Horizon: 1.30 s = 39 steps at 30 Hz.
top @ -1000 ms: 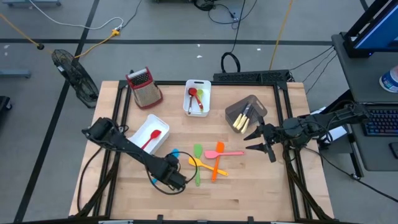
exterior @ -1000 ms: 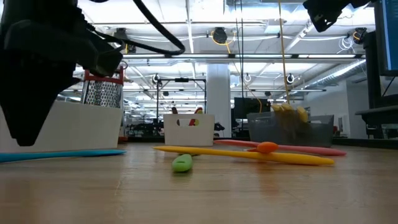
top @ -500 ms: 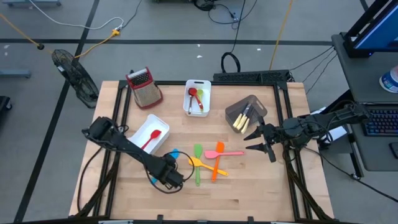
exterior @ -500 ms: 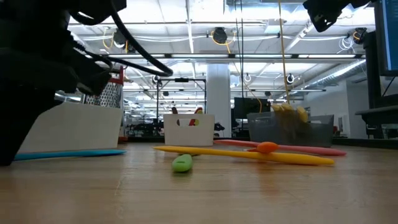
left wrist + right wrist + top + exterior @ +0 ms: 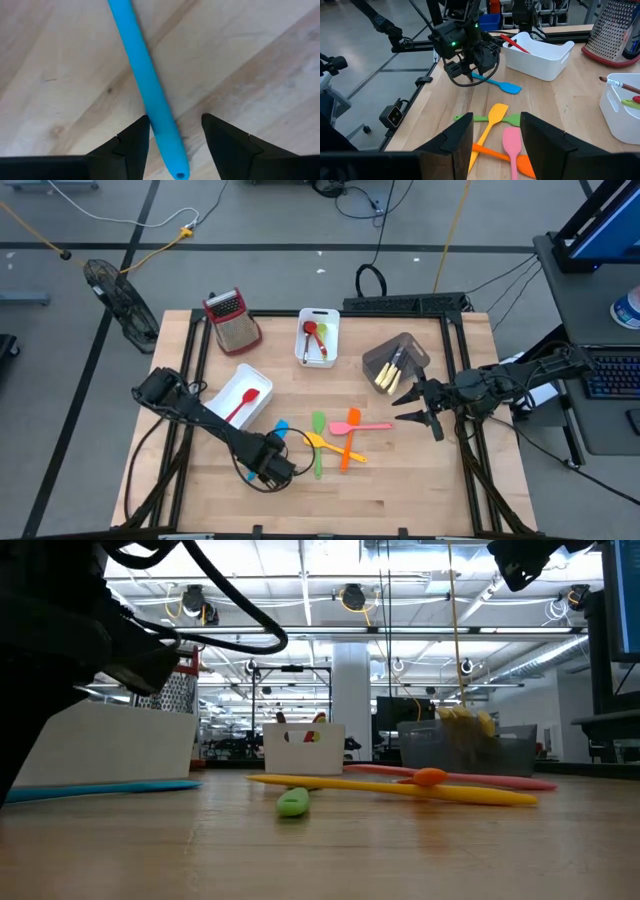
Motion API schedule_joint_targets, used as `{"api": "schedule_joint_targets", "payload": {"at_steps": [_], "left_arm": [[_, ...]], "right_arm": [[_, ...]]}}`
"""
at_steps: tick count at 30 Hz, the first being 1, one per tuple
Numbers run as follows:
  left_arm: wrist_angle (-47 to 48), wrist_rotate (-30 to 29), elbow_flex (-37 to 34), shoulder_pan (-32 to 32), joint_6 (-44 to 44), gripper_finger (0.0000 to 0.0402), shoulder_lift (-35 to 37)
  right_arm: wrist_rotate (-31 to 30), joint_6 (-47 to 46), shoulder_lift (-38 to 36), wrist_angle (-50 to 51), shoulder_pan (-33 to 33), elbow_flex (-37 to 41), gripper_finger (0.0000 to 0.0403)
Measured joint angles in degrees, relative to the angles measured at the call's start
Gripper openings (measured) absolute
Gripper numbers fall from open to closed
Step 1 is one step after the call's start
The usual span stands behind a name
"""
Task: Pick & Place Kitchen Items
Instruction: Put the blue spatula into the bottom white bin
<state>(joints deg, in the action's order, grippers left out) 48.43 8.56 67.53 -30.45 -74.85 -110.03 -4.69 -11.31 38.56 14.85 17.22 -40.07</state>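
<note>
While the left gripper (image 5: 262, 471) sits low over the table (image 5: 400, 495) near its front edge, left of centre, its two fingers (image 5: 134, 145) stand apart on either side of the handle end of the blue spatula (image 5: 145, 85), not yet clamped on it. In the left wrist view the handle passes between the fingertips with a gap on the right side only. The blue spatula lies flat on the wood, its blade (image 5: 281, 425) pointing toward the table centre.

Behind the left arm, a white bin (image 5: 236, 386) stands near the left edge and holds a red spatula (image 5: 243, 402). A metal box grater (image 5: 233, 321) with a red handle stands at the rear left corner.

At the rear edge, centre, a second white bin (image 5: 331, 320) holds a red spoon (image 5: 310, 332) and a green utensil (image 5: 322, 332).

At the table centre lies a loose cluster: a green spatula (image 5: 318, 442), a yellow spatula (image 5: 322, 444), an orange spatula (image 5: 349, 435) and a pink spatula (image 5: 362, 426). These cross and touch one another.

A grey bin (image 5: 412, 345) stands toward the rear right and holds cream-handled utensils (image 5: 386, 376).

The right gripper (image 5: 410, 406) hangs above the table near the right edge, just beside the grey bin, jaws released and holding nothing
</note>
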Motion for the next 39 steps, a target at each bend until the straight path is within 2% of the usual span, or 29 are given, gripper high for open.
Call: {"api": "schedule_joint_targets", "payload": {"at_steps": [3,10,14,32,39], "left_arm": [[-1.5,-0.4,-1.0,-0.1,0.0,0.0163,0.0],[-3.5,-0.7,-2.8,-0.1,-1.7,0.006,0.2],[-4.2,-0.2,-2.9,0.4,-3.5,0.0019,0.3],[-5.9,0.9,-3.1,2.2,1.2,0.0018,2.7],[-10.5,-0.8,-3.1,2.6,2.1,0.0017,3.6]], "right_arm": [[0.0,0.0,0.0,0.0,0.0,0.0,0.0155],[0.0,0.0,0.0,0.0,0.0,0.0,0.0155],[-0.2,0.0,0.0,0.0,0.0,0.0,0.0155],[-0.2,0.0,0.0,0.0,0.0,0.0,0.0155],[-0.2,0.0,0.0,0.0,0.0,0.0,0.0155]]}}
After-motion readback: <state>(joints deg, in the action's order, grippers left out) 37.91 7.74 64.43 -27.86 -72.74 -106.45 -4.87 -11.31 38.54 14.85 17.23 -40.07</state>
